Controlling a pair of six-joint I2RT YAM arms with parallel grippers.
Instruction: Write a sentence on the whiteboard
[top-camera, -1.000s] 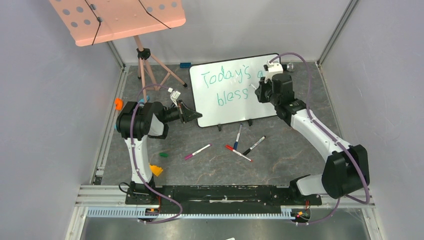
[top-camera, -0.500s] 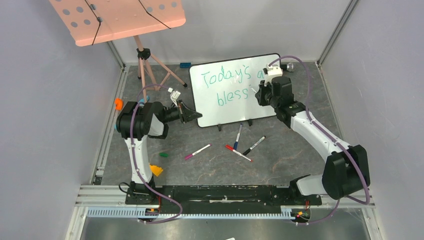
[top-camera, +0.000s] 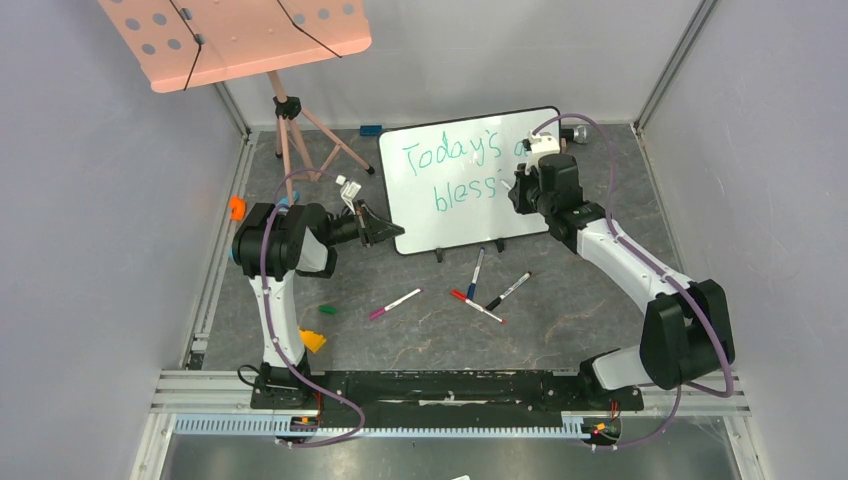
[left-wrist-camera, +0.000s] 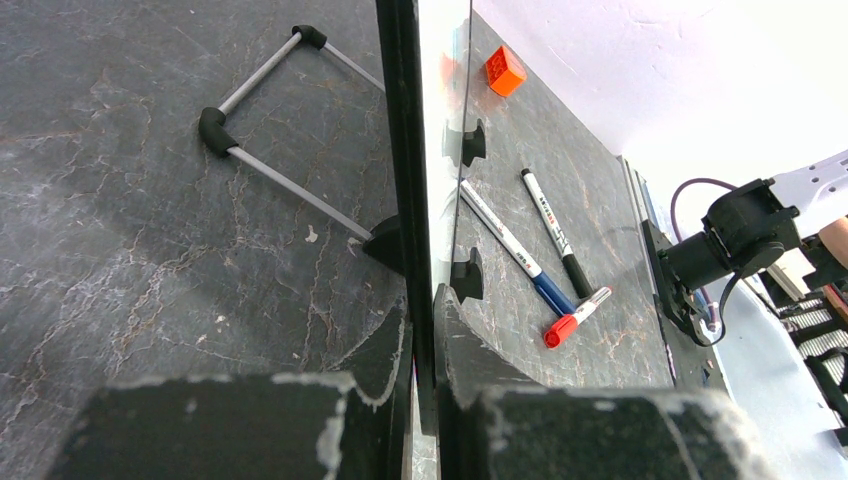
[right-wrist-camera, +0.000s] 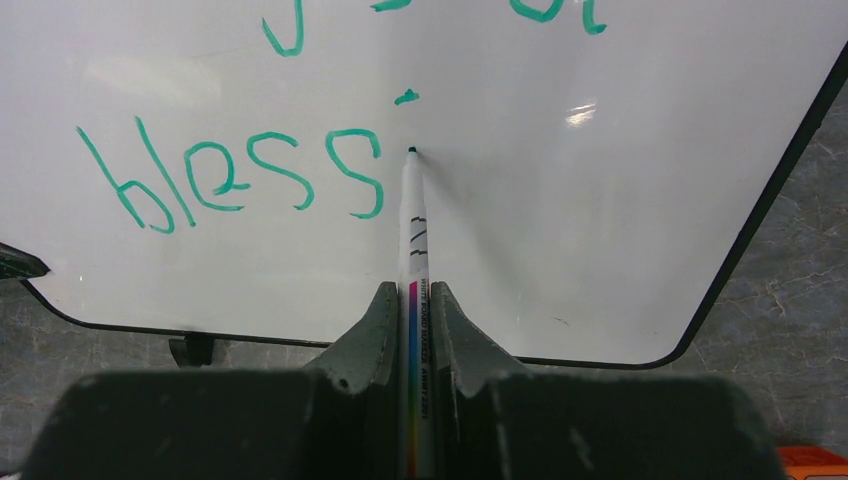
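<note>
The left gripper (left-wrist-camera: 422, 322) is pinched almost shut on the lower left corner of the whiteboard (top-camera: 460, 225), whose black frame runs straight up from between the fingers in the wrist view. To that gripper's left, behind the board, a grey bar with black elbows (left-wrist-camera: 285, 190) lies on the dark table (left-wrist-camera: 130, 220); what it belongs to is unclear. To the gripper's right, in front of the board, lie a blue-capped marker (left-wrist-camera: 505, 243), a black-capped marker (left-wrist-camera: 550, 232) and a red-capped marker (left-wrist-camera: 573, 320), with an orange block (left-wrist-camera: 505, 70) farther ahead. The board is seen edge-on here, so no writing shows. From above, a pink perforated tray (top-camera: 240, 40) on a tripod stands well beyond and left of this gripper.

The right gripper (right-wrist-camera: 411, 292) is clamped on a white marker (right-wrist-camera: 412, 230), whose tip touches the board just right of the sentence (right-wrist-camera: 232, 185), which is teal and reads "Today's a" over "bless"; a small dot sits above the tip. The fingers hide the marker's rear, and the top line is cut off in the wrist view.
</note>
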